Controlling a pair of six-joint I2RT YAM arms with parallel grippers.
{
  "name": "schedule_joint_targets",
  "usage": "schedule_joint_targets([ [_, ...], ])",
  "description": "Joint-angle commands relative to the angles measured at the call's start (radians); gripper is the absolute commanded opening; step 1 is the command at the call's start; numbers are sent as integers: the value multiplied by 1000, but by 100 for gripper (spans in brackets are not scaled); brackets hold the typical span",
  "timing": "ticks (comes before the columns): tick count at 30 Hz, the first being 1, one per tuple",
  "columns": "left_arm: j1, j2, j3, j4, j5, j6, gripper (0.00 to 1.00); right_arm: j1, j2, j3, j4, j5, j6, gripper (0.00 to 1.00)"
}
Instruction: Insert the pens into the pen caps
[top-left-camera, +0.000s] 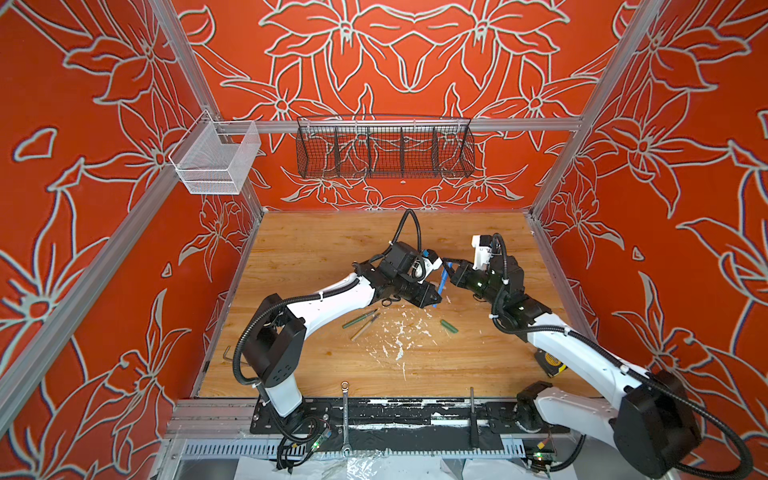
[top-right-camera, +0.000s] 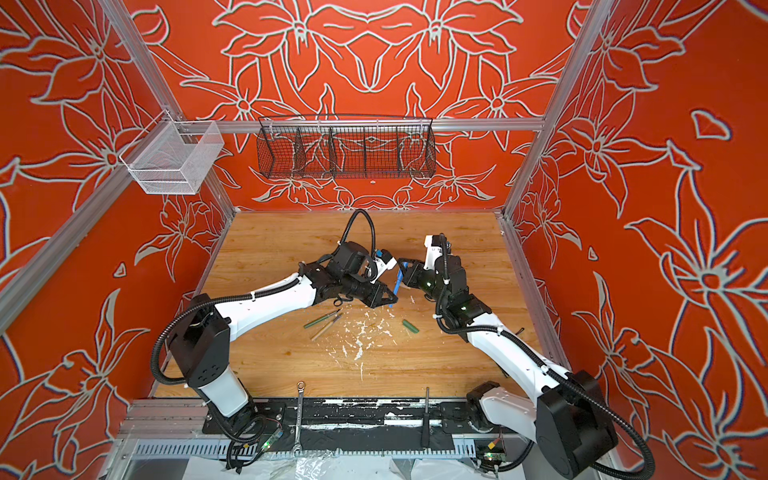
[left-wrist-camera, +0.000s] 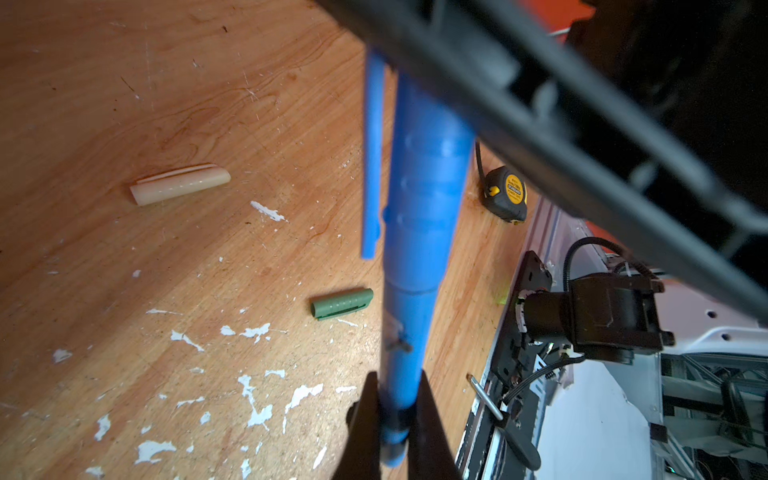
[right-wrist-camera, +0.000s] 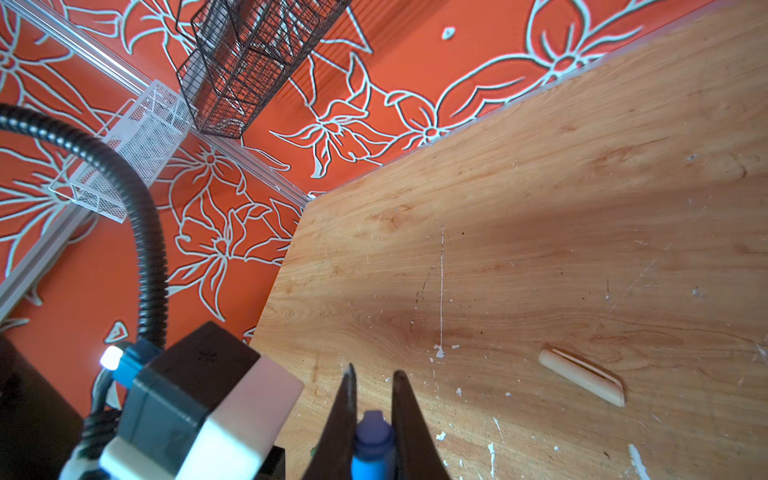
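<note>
Hardware on the black front rail (top-left-camera: 374, 405): silver open-end wrench (top-left-camera: 345, 415) and dark metal rod (top-left-camera: 472, 415), both lying across it, well apart.

Next in is the light wooden tabletop (top-left-camera: 311, 249), with white paint flecks (top-left-camera: 399, 336) scattered mid-table. Left of the flecks, 2 uncapped pens lie side by side, nearly touching, with their dark tips toward the left arm's wrist: thin green pen (top-left-camera: 359, 319) and thin tan pen (top-left-camera: 365, 328). Right of the flecks, the short green pen cap (top-left-camera: 449, 326) lies alone on its side. A yellow-and-black tape measure (top-left-camera: 548, 361) sits at the right table edge, partly behind the right arm.

Past that, both grippers meet above mid-table. Left gripper (left-wrist-camera: 397, 374) is clamped on the lower barrel of the thin blue pen (left-wrist-camera: 405, 353). Right gripper (right-wrist-camera: 374, 370) is clamped on the rounded end of the stubby blue pen cap (right-wrist-camera: 374, 434). In the left wrist view the cap's mouth sits over the pen's end, the 2 in line, with the clip running alongside. Can't tell how deep the pen is seated. In both top views the pair is held off the table, steeply tilted.

The short tan pen cap (left-wrist-camera: 178, 185) lies flat on bare wood, apart from the green one. It shows clearly in the wrist views only.

On the back wall hangs a black wire basket (top-left-camera: 384, 149) with dividers. A white mesh basket (top-left-camera: 216, 158) hangs on the left frame rail.
</note>
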Motion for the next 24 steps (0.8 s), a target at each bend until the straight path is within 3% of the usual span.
schedule_joint_targets([
  [1, 81, 7, 103, 337, -129, -71, 0, 100, 16, -53, -156, -188, 97, 0],
  [9, 102, 11, 119, 337, -113, -47, 0, 115, 57, -43, -146, -247, 130, 0],
  [13, 104, -20, 108, 342, -111, 25, 0, 115, 72, 21, -283, -309, 76, 0],
  [17, 105, -38, 126, 273, -185, 90, 0, 115, 65, 90, -435, -314, 8, 0],
  [24, 128, -57, 116, 323, -194, 68, 0, 131, 72, 63, -404, -335, 57, 0],
])
